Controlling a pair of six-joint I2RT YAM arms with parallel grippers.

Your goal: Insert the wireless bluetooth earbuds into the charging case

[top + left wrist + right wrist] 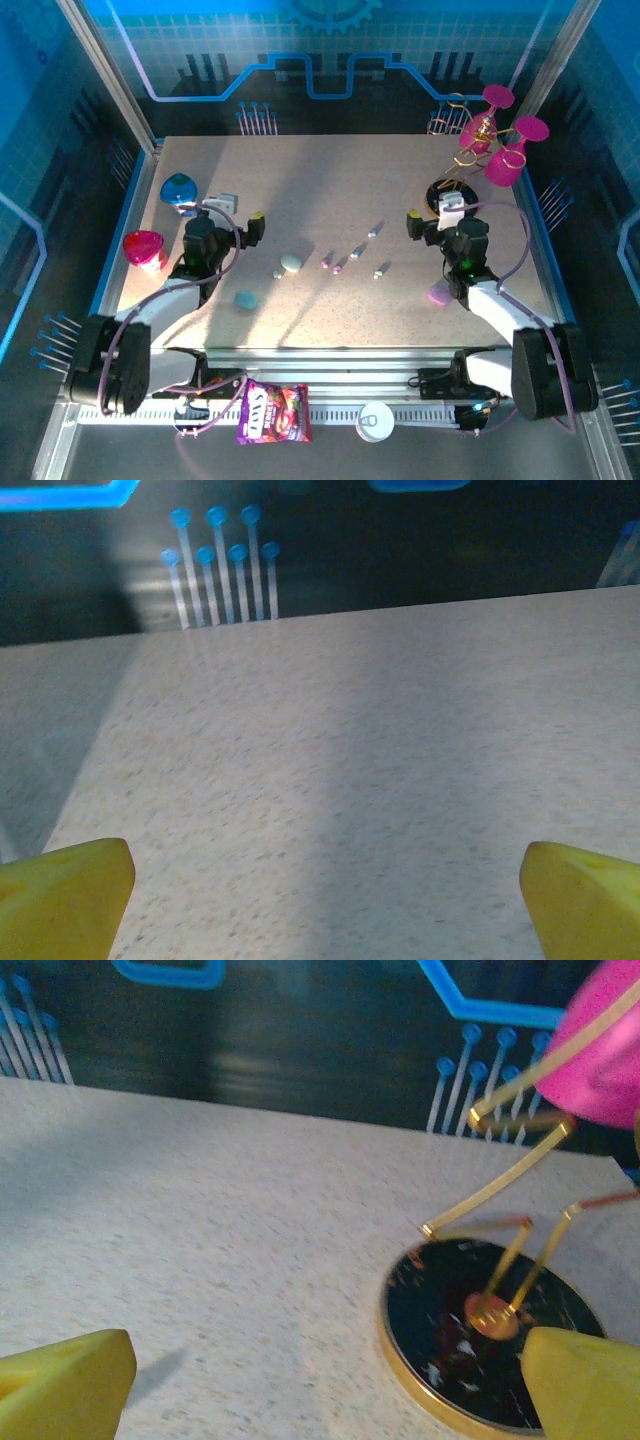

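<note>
Several tiny earbuds lie scattered mid-table: a purple pair [332, 265], light ones [356, 252] [373, 231] [379, 272] and one [278, 273] beside the pale green-white charging case [291, 261]. A light blue case [245, 299] lies nearer the front left, and a purple case [438, 294] sits by the right arm. My left gripper [240, 210] [320, 900] hovers left of the buds, open, with bare tabletop between its yellow fingertips [60, 895]. My right gripper [432, 212] [320, 1390] is open too, right of the buds, holding nothing.
A gold stand on a black round base [480, 1350] carries pink glasses [500, 140] at the back right, close to my right gripper. A pink cup [145, 248] and a blue cup [179, 190] stand at the left. A candy bag [273, 412] lies off the table's front edge.
</note>
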